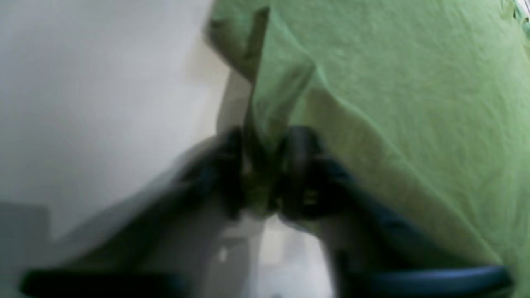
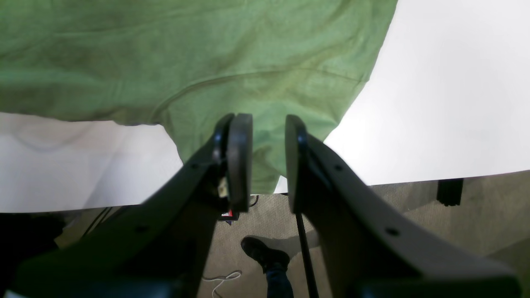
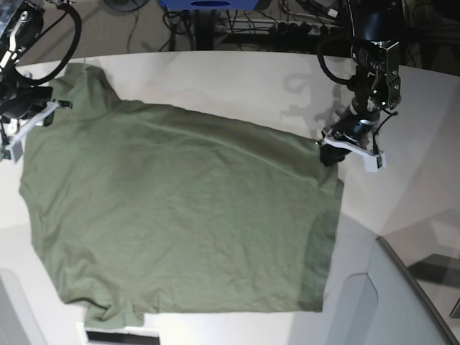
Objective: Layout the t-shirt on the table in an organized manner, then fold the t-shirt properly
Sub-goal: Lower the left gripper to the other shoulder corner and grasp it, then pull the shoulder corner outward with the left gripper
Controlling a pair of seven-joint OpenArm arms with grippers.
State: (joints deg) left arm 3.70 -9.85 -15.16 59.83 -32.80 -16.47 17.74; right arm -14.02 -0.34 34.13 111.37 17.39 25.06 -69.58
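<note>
now the t-shirt (image 3: pixel 180 215) flat on the table (image 3: pixel 215 79), edge pinched between left fingers (image 1: pixel 298 165), right fingers (image 2: pixel 240 161) spread over another corner

The t-shirt (image 3: pixel 180 215) is a plain olive green with no print — brighter, almost lime, in the left wrist view. The table (image 3: pixel 237 83) under it is matte white. Both grippers — left (image 1: pixel 261 174) and right (image 2: pixel 268 159) — are black. The angled panel (image 3: pixel 392 302) is pale grey.
</note>
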